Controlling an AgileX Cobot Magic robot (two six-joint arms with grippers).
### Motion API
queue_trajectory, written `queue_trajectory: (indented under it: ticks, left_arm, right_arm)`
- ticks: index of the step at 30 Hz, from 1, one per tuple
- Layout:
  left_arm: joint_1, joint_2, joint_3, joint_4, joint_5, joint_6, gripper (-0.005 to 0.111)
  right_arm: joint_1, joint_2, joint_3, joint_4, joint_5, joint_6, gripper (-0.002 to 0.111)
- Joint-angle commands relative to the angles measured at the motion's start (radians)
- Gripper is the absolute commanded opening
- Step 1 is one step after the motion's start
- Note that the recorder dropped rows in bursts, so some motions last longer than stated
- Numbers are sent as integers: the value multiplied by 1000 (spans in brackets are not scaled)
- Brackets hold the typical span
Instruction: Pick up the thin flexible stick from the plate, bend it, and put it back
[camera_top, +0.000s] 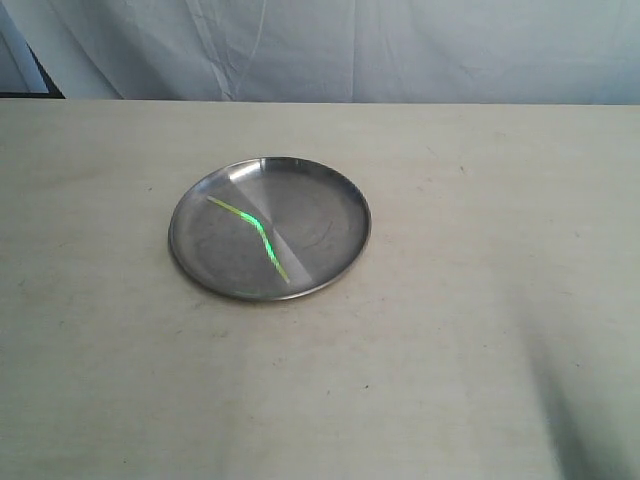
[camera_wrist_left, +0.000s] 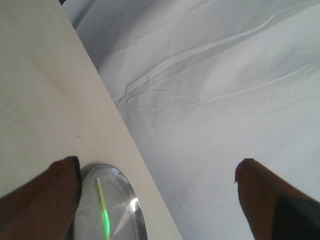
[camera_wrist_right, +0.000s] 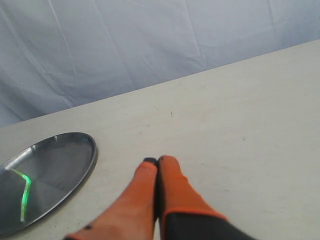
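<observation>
The steel plate (camera_top: 335, 200) lies left of centre on the beige table, with the thin yellow-green stick (camera_top: 255, 232) resting in it, kinked in the middle. Neither gripper shows in the exterior view. In the left wrist view my left gripper (camera_wrist_left: 157, 172) is open, its fingers wide apart with nothing between them; the plate (camera_wrist_left: 127, 220) and the stick (camera_wrist_left: 103, 210) lie beside one fingertip. My right gripper (camera_wrist_right: 158, 161) is shut and empty above bare table, with the plate (camera_wrist_right: 70, 160) and kinked stick (camera_wrist_right: 24, 192) well off to its side.
A white cloth backdrop (camera_top: 400, 45) hangs behind the table's far edge. The beige tabletop (camera_top: 480, 330) stretches wide around the plate. A dark shadow falls over the table's front right corner (camera_top: 600, 440).
</observation>
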Motion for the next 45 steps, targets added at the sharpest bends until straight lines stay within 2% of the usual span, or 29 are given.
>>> queue_trajectory:
  ticks: [1,3,5,14,16,18,22,45]
  left_arm:
    - [21,-54,35,-30,-41,51,80]
    - [22,-72,35,-38,-54,141,80]
    - [22,-85,35,-111,-64,317,80]
    - [22,-84,35,-538,-139,1293,80]
    - [22,-84,35,-646,-98,1553,80]
    - [22,-84,35,-714,9,1724,80]
    - [22,-84,35,-726,79,1767,80]
    - [22,-84,35,-726,82,1767,80]
  right_arm:
    - [-6,-4,2,-2,-5,-5,1]
    - [-6,-4,2,-2,-5,-5,1]
    - [-6,-4,2,-2,-5,-5,1]
    - [-6,-4,2,-2,-5,-5,1]
    - [-6,-4,2,-2,-5,-5,1]
    - [-6,-4,2,-2,-5,-5,1]
    - [-6,-4,2,-2,-5,-5,1]
    - [-6,-4,2,-2,-5,-5,1]
